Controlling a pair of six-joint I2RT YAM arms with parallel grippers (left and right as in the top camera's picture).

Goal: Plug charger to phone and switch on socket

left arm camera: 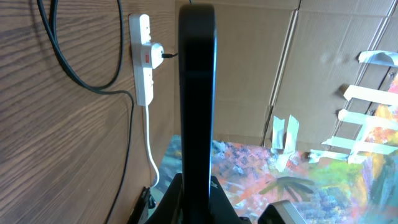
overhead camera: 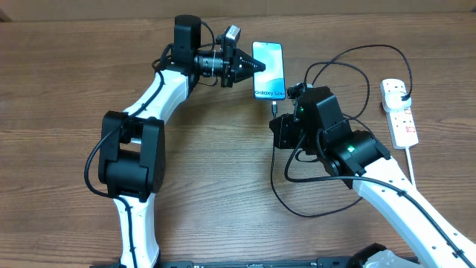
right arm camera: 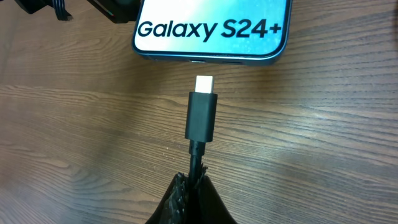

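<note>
Between the right gripper's (right arm camera: 191,190) closed fingers runs the charger (right arm camera: 200,118), pinched on the cable just behind its connector tip, which points straight at the bottom edge of the phone (right arm camera: 211,28). The metal tip is just short of that edge, apart from it and roughly in line with the port, perhaps a touch to one side.

Across from it, the left gripper (overhead camera: 251,67) is clamped on the phone's long side and steadies it above the table (overhead camera: 74,74), screen lit and facing up. The left wrist view shows the phone edge-on between those fingers.

Further out, the cable loops across the wood to the socket (overhead camera: 399,112) at the far right, where the white plug (left arm camera: 159,55) is already seated. Whether its switch is on I cannot tell.

The step in hand is the insertion itself. The next move calls for a short, straight push of the tip into the port, level with the phone and centred, while the left gripper braces against the push. The switch comes after.
</note>
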